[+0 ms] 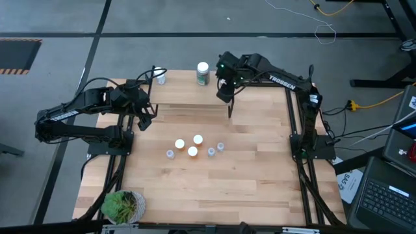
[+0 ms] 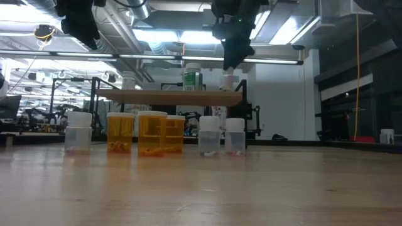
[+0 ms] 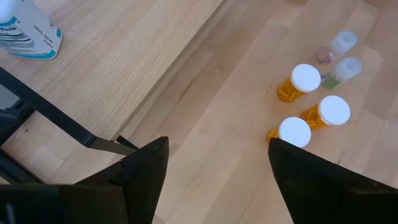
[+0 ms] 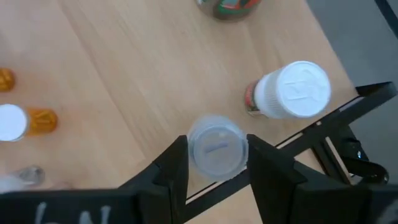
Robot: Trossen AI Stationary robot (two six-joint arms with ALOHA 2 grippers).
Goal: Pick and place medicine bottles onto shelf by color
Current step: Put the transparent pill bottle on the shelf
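Right claw (image 4: 214, 163): clenched on a clear bottle (image 4: 216, 149), over the shelf (image 4: 143, 81) for placing.
Left claw (image 3: 214, 165): released, waiting beside shelf.

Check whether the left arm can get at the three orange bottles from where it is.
Probably yes. The left end effector is open and empty, and bare table lies between it and the three orange bottles. The right end effector, holding a small clear bottle, is over at the shelf.

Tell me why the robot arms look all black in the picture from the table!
In the low view the bright ceiling lights sit behind the right gripper, so it shows as a dark silhouette above the shelf; in the high view, lit from above, the orange bottles show plainly.
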